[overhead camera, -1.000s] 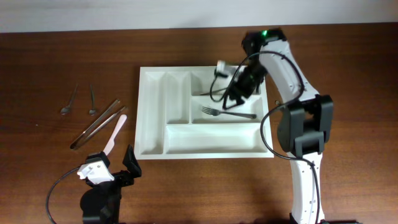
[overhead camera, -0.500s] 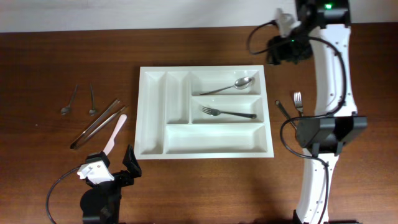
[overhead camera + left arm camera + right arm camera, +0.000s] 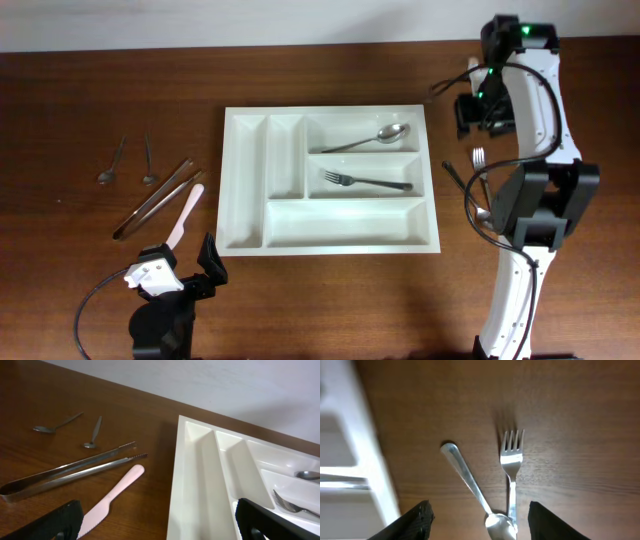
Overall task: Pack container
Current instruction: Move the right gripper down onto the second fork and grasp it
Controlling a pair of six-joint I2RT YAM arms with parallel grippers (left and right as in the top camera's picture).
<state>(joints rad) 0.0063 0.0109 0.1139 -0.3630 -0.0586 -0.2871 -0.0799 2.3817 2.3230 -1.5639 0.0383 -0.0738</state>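
The container is sitting mid-desk. The left end effector is idling spread. The right end effector, spread and empty, is hovering over a fork lying against a spoon near the right edge, so it may be risking snagging both.

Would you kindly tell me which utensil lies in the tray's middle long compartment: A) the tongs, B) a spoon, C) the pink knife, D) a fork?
D: a fork lies in the middle long compartment of the container, while the spoon sits in the long compartment beside it.
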